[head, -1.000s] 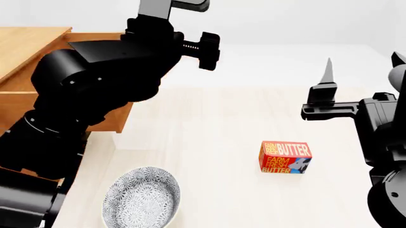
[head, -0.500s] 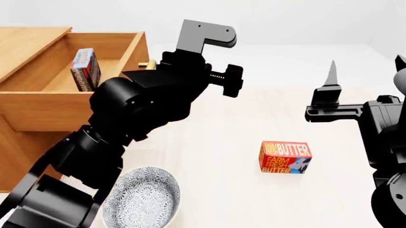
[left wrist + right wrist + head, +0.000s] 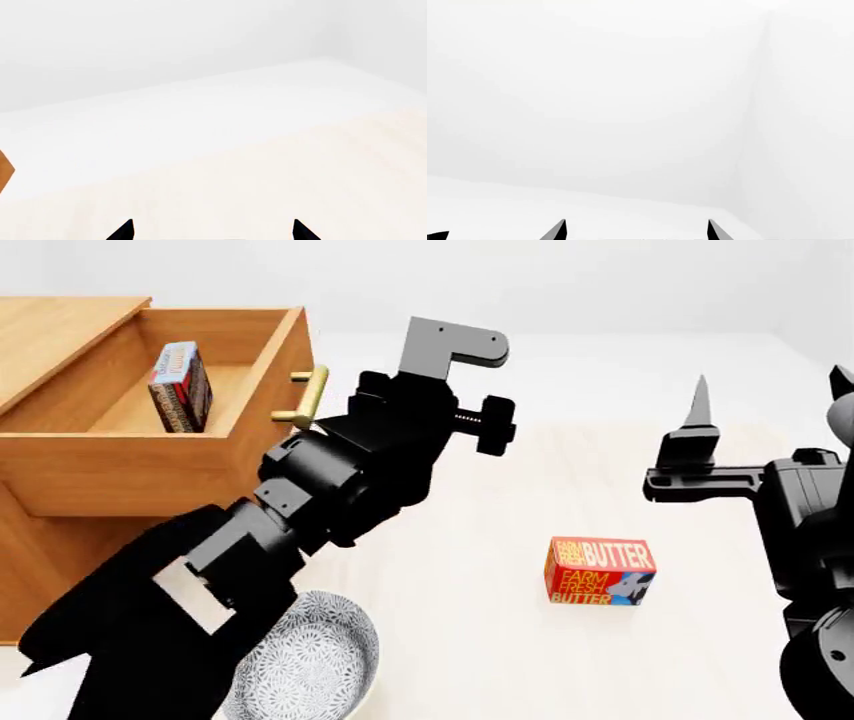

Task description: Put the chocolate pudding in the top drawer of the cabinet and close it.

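The cabinet (image 3: 54, 330) stands at the left in the head view. Its top drawer (image 3: 147, 472) is pulled open, with the brass handle (image 3: 307, 395) on its front. The chocolate pudding (image 3: 178, 385), a thin blue and red-brown box, stands on edge inside the drawer. My left arm reaches up beside the drawer front, just right of the handle. My left gripper (image 3: 212, 231) is open and empty, facing bare table. My right gripper (image 3: 767, 390) is open and empty, raised at the right; it also shows in the right wrist view (image 3: 635, 231).
A red-orange Farm Fresh Butter box (image 3: 601, 571) lies on the table right of centre. A patterned bowl (image 3: 307, 655) sits at the front left, partly behind my left arm. A sliver of orange wood (image 3: 5, 170) shows in the left wrist view.
My left arm has drawn out of the drawer and swung right, uncovering the pudding lying inside. The right arm has barely moved.
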